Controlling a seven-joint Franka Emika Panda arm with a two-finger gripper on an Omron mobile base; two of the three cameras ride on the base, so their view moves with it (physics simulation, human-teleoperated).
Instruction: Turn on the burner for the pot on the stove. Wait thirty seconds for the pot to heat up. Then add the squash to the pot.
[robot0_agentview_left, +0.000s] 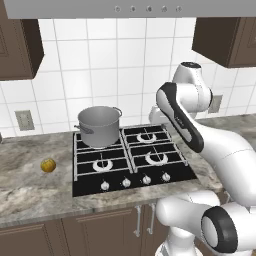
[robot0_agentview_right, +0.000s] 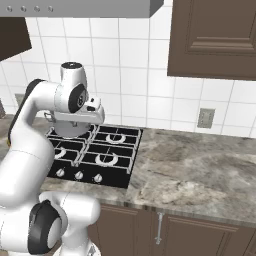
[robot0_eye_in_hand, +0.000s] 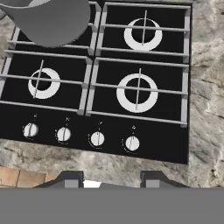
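Observation:
The grey pot (robot0_agentview_left: 100, 125) stands on the back left burner of the black stove (robot0_agentview_left: 135, 186), hiding that burner. In the hand view the pot (robot0_eye_in_hand: 48, 22) is at the top left, above the stove (robot0_eye_in_hand: 175, 148). A row of silver knobs (robot0_eye_in_hand: 97, 139) runs along the stove's front edge. The yellow-orange squash (robot0_agentview_left: 48, 165) lies on the counter left of the stove. My gripper (robot0_eye_in_hand: 113, 181) hangs high over the stove's front edge, looking down, its tips apart with nothing between them. The arm partly covers the pot (robot0_agentview_right: 70, 131) in the right base view.
The marble counter (robot0_agentview_left: 30, 195) runs on both sides of the stove, wide on the right (robot0_agentview_right: 200, 170). The other three burners (robot0_eye_in_hand: 139, 92) are bare. A range hood (robot0_agentview_left: 130, 7) and dark wall cabinets (robot0_agentview_right: 215, 40) hang above. Wall outlets (robot0_agentview_left: 24, 120) sit on the tiled backsplash.

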